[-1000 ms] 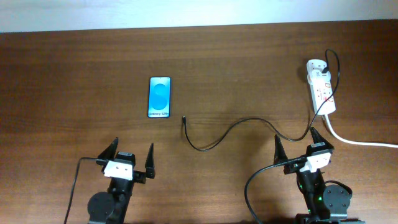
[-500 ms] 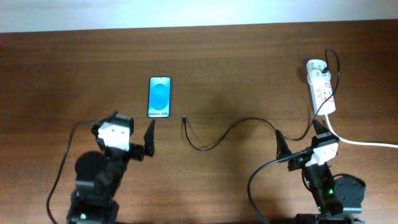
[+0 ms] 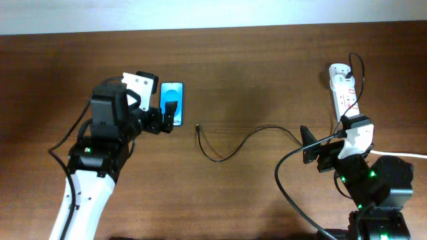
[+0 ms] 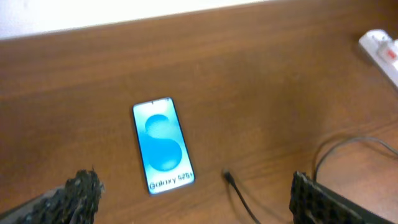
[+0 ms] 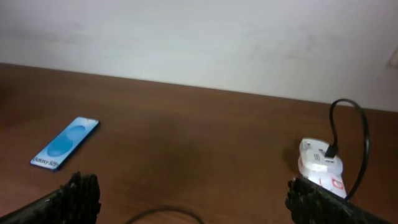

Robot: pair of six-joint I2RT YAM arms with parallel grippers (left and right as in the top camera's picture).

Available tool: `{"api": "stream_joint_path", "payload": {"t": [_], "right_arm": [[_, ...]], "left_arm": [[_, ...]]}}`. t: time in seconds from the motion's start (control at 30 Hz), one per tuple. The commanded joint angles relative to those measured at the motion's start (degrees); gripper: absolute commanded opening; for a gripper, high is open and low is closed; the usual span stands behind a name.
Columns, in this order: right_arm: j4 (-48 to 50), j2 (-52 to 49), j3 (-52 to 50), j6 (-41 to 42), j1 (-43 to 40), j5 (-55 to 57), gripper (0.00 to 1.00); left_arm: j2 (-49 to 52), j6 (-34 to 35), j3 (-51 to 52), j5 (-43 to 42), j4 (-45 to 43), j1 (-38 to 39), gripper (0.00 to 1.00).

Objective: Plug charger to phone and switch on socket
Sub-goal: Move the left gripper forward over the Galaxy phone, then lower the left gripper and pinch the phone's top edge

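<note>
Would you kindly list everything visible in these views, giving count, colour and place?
phone: one, black frame with a blue screen, flat on the table, left of centre.
charger: one, thin black cable, curving from a free tip near the phone across to the socket's far end.
socket: one, white with red marks, far right.
white cord: one, thick, running from the socket off the right edge.
table: one, dark brown wood.
wall: one, pale, beyond the table.
left arm: one, black and white, reaching towards the phone.
right arm: one, black, near the socket.
left pincer: one, black, open, above the phone.
right pincer: one, black, open.
</note>
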State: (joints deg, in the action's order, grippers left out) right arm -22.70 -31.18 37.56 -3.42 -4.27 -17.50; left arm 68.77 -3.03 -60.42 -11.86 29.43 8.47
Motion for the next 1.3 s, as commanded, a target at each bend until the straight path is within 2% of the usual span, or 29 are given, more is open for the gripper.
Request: {"api": "stream_joint_path", "payload": {"t": [0.0,0.13,0.3,0.47,0.63,0.83,1.13,1.27], "right_arm": [[-2.9,-3.8,5.0,-0.2,0.5,-0.3,0.99],[-10.9,-13.1,14.3,-0.9,0.5,-2.4,0.99],[-24.9,-26.5,30.0,-0.8,0.5,-6.0,0.98],[-26.3,-32.3,30.3,-0.6,0.5,-6.4,0.99],[-26.8,-35.2,30.3,-0.6,0.5,-6.4,0.99],[-26.7,-35.1,30.3,-0.6,0.5,-6.3,0.99],[-26.6,-35.2,30.3,-0.6,0.5,-6.3,0.98],[-26.6,-35.1,30.3,-0.6,0.5,-6.3,0.99]], "left_arm": [[4.1,-3.3,-7.5,-0.9,5.2,-0.4,0.99],[11.6,-3.3,-19.5,-0.9,16.7,-0.4,0.99],[12.0,-3.0,-20.0,-2.4,21.7,-0.4,0.99],[12.0,-2.8,-20.0,-2.4,22.6,-0.4,0.99],[12.3,3.1,-20.0,-2.3,22.1,-0.4,1.00],[17.9,11.1,-20.0,-2.0,21.4,-0.4,0.99],[18.6,13.7,-20.3,-1.9,19.2,-0.4,1.00],[20.2,13.7,-24.3,-1.9,19.5,-0.4,1.00]]}}
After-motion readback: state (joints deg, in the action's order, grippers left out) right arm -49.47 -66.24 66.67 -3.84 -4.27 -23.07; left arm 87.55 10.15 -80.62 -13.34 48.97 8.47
